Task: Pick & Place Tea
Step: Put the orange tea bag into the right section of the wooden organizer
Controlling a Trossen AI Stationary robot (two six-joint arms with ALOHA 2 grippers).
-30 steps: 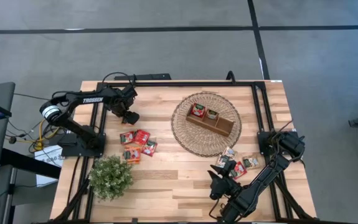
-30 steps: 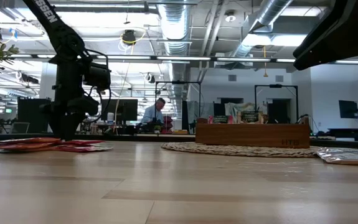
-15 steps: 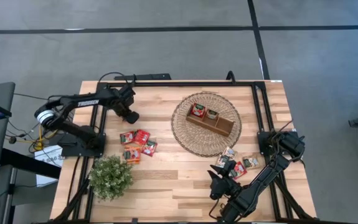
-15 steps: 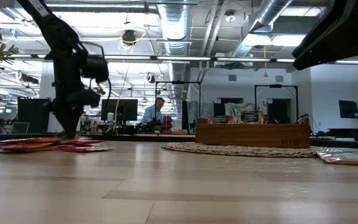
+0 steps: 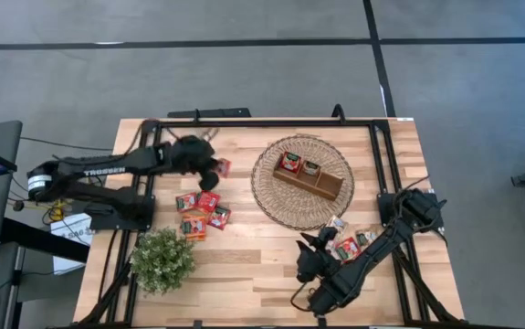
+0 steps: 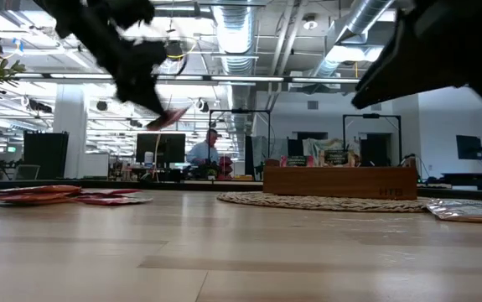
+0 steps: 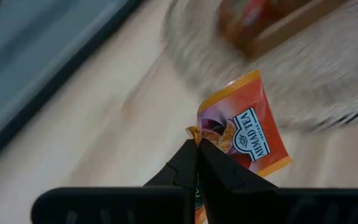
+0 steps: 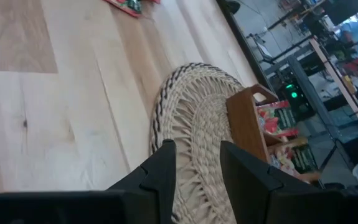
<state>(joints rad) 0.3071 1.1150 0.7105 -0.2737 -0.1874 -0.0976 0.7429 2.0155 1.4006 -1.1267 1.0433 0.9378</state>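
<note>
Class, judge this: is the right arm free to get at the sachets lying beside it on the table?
Probably yes: the right hand is open, holds nothing, and sits beside those sachets, nothing between.

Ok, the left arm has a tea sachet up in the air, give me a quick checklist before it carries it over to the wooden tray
1. Left claw shut on the orange sachet: ok.
2. Sachet lifted off the table: ok, the low view shows it in the air.
3. Grip depth: not ok, only a corner is pinched.
4. Free compartment in the wooden tray: ok, the end nearest the right arm looks bare.
5. Right claw away from the tray: ok, it is open, empty, near the table's front.
</note>
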